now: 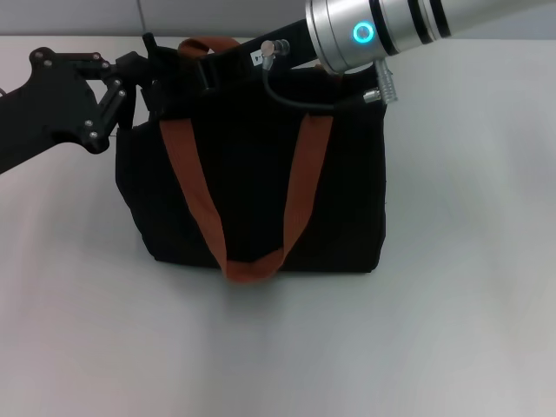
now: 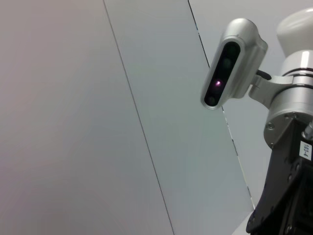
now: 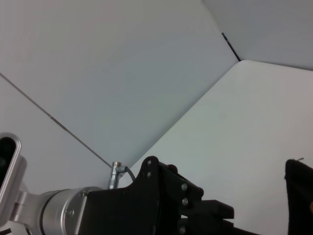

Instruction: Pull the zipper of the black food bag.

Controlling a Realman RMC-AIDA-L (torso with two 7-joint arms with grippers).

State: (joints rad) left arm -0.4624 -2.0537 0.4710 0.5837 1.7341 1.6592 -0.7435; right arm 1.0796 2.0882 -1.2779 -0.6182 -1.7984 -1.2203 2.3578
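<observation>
The left gripper point(image 1: 148, 74) is at the top left corner of the bag point(image 1: 252, 174), at the far edge. Its black fingers touch the dark cloth there, and I cannot tell if they are apart or together. Its black arm goes off to the left of the bag.

The right gripper point(image 1: 204, 69) is at the top of the bag too, a little to the right of the left gripper. It sits by the top of the front handle's left strap point(image 1: 187, 165). It is dark against the dark bag, so I cannot tell if it is pinching anything. Its silver arm point(image 1: 382, 26) has a blue ring light and comes in from above the bag's right side. A grey cable point(image 1: 295, 100) hangs from it over the bag's top.

The zipper is somewhere along the top of the bag, but I cannot pick it out.

The bag stands on a white table point(image 1: 452, 304). Its front handle point(image 1: 304, 182) hangs down in a loop, and the other handle is at the top back.

In the right wrist view, the left gripper point(image 3: 195, 205) shows as a black shape over the table.
</observation>
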